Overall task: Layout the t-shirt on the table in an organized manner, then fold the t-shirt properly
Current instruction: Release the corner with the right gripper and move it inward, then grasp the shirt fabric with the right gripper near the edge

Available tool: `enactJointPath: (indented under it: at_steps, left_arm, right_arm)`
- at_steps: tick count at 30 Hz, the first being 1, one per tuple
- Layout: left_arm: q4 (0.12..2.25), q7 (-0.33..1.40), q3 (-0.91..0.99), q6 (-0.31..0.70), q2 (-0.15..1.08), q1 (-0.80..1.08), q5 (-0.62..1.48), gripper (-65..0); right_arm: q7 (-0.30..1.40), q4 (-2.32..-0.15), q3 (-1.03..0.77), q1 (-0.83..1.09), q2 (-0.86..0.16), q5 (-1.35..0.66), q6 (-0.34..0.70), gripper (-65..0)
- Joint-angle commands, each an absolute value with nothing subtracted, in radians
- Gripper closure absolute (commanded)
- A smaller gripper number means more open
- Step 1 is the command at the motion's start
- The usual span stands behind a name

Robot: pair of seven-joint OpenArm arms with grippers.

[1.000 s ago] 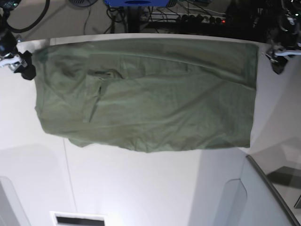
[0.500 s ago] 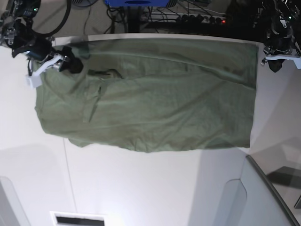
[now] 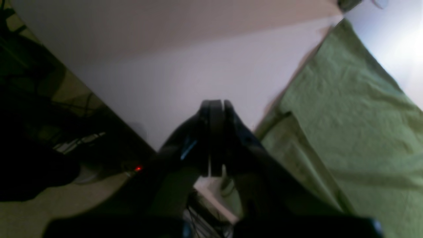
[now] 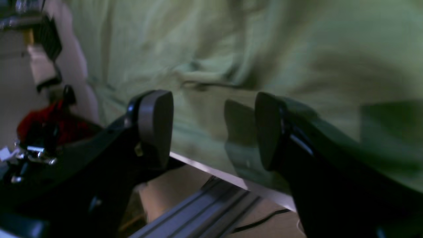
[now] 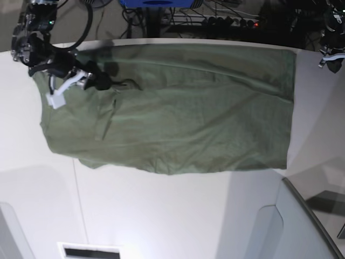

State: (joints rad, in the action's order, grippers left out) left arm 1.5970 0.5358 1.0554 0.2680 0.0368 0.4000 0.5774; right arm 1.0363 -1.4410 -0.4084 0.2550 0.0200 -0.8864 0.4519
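The t-shirt [image 5: 172, 108] lies spread on the bench [image 5: 161, 216]. The right tool [image 4: 211, 129] hangs agape over it, gripping nothing. The left tool [image 3: 214, 138] is clamped closed, empty, beside the shirt's edge.

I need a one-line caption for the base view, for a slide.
Olive t-shirt spread flat on the white table, with the right end effector open above the collar area.
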Motion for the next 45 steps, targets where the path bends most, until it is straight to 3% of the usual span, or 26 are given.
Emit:
enactJointPath:
  at_steps: [1,9,26,29,33,34,45]
  left_arm:
    - [1.61,0.516,1.061,0.274,0.05,0.407,0.59,0.0]
    - [1.61,0.516,1.076,0.274,0.048,0.415,0.59,0.0]
    - [1.54,0.518,1.082,0.274,0.048,0.414,0.591,0.0]
    - [1.532,0.516,1.082,0.274,0.048,0.414,0.591,0.0]
    - [1.532,0.516,1.082,0.274,0.048,0.414,0.591,0.0]
    - [1.532,0.516,1.082,0.274,0.048,0.414,0.591,0.0]
    - [1.532,0.516,1.082,0.274,0.048,0.414,0.59,0.0]
  right_arm:
    - [1.026,-1.452,-0.403,0.243,0.016,-0.909,0.458,-37.2]
    - [1.023,-1.33,-0.406,0.197,0.016,-0.909,0.456,-37.2]
    - [1.023,-1.328,-0.401,0.168,0.018,-0.909,0.456,-36.6]
    - [1.023,-1.328,-0.401,0.168,0.018,-0.909,0.456,-28.7]
    - [1.023,-1.328,-0.4,0.163,0.018,-0.909,0.456,-4.2]
    - [1.026,-1.328,-0.4,0.157,0.018,-0.909,0.456,-0.6]
    - [1.03,-1.328,-0.4,0.101,0.018,-0.909,0.456,-0.8]
